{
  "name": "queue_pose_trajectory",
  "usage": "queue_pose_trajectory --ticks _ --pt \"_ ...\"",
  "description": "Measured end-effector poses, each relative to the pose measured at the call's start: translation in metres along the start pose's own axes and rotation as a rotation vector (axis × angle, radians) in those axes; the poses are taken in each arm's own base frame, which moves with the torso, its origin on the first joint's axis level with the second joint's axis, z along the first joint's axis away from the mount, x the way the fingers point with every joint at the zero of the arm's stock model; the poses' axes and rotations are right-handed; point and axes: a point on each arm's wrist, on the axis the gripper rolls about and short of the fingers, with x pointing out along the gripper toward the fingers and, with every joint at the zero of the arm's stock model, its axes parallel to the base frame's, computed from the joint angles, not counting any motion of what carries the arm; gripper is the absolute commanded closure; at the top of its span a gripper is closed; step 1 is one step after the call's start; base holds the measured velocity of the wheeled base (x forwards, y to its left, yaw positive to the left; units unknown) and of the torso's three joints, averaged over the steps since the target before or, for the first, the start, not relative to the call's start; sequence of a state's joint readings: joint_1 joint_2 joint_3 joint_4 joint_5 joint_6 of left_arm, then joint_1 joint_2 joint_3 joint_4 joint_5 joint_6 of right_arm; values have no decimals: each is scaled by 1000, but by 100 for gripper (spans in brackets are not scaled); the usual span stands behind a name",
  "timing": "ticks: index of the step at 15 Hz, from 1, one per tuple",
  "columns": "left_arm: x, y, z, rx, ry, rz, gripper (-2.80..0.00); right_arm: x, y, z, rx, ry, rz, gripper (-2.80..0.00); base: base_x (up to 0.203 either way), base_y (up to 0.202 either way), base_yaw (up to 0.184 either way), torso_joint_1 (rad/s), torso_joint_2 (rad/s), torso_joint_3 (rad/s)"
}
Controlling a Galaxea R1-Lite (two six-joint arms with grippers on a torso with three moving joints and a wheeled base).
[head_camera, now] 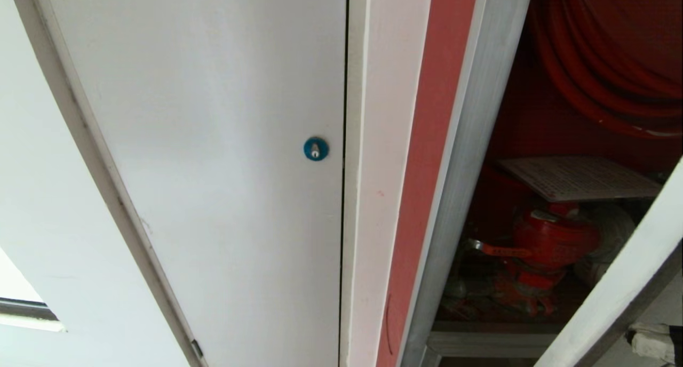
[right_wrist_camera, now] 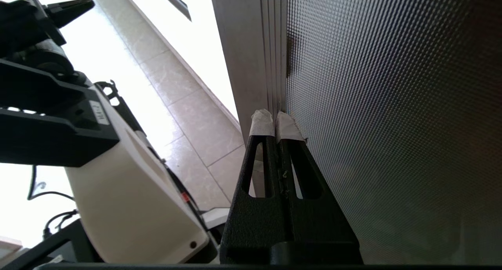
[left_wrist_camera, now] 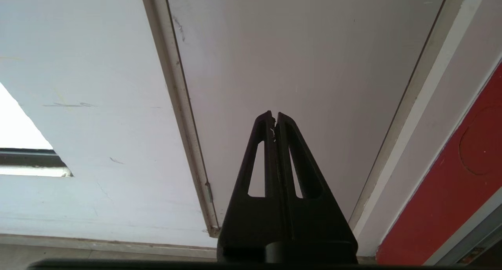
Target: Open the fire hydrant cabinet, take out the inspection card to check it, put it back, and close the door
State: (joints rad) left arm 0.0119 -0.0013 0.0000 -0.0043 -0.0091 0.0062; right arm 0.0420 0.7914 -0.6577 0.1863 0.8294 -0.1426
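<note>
Right gripper fully closed, tips against door frame edge.

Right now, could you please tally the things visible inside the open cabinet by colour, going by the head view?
Red: 2 - hose reel, valve
White or pale: 2 - inspection card, rolled hose
Total: 4

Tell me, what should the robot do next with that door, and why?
Probably push a little more: the right pincer, shut, sits at the frame of the door, and the door's edge still crosses in front of the fire hydrant cabinet, partly blocking the inspection card lying above the red valve.
</note>
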Motion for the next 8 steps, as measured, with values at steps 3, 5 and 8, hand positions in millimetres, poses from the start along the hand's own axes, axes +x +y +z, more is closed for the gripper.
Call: queue_pose_trajectory --ticks 3,5,8 --pt "0 0 0 0 0 0 0 13 -6 4 -39 25 10 0 0 0 0 0 0 0" --pt "0 0 0 0 0 0 0 27 -9 9 -74 37 -6 0 0 0 0 0 0 0" --pt "0 0 0 0 0 0 0 47 -16 18 -121 15 -71 0 0 0 0 0 0 0"
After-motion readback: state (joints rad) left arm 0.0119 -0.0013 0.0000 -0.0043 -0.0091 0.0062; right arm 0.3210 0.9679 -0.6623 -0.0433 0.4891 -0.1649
